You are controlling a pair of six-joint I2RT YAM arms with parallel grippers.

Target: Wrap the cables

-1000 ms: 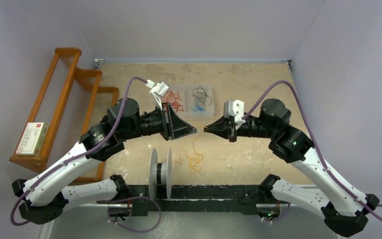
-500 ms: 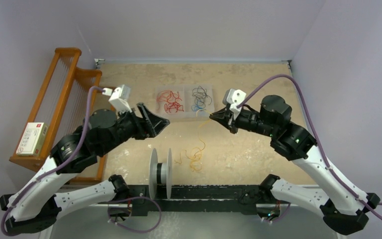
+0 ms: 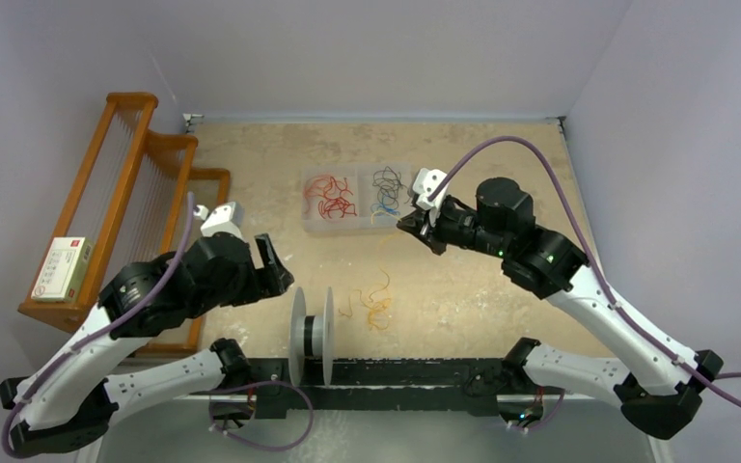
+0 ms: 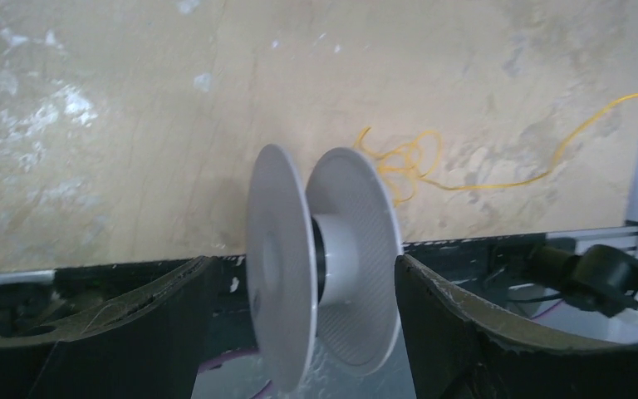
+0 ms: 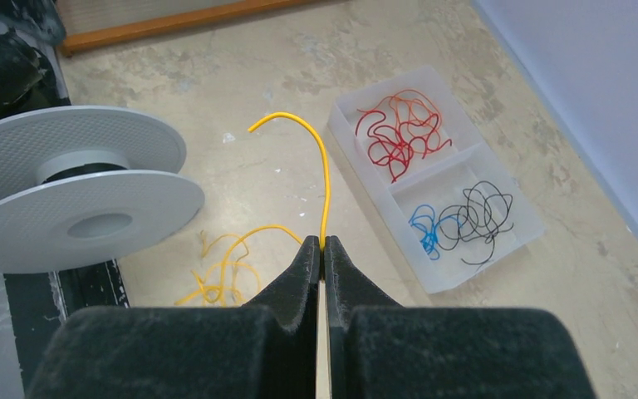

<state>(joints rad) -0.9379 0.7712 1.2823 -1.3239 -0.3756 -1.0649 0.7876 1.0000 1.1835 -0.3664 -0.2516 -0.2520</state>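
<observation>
Now left gripper [image 3: 277, 273] opened, withdrawn, right gripper [image 5: 322, 248] keeps cable [image 5: 326, 183]

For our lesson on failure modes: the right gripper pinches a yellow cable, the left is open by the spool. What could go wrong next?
The right gripper pinches the yellow cable only at its fingertips; the thin strand could slip out. The white spool stands on its rims, ungripped, by the open left gripper; a nudge might roll it.

Left hand [image 3: 272, 270] newly open, near spool [image 3: 311, 333]
</observation>
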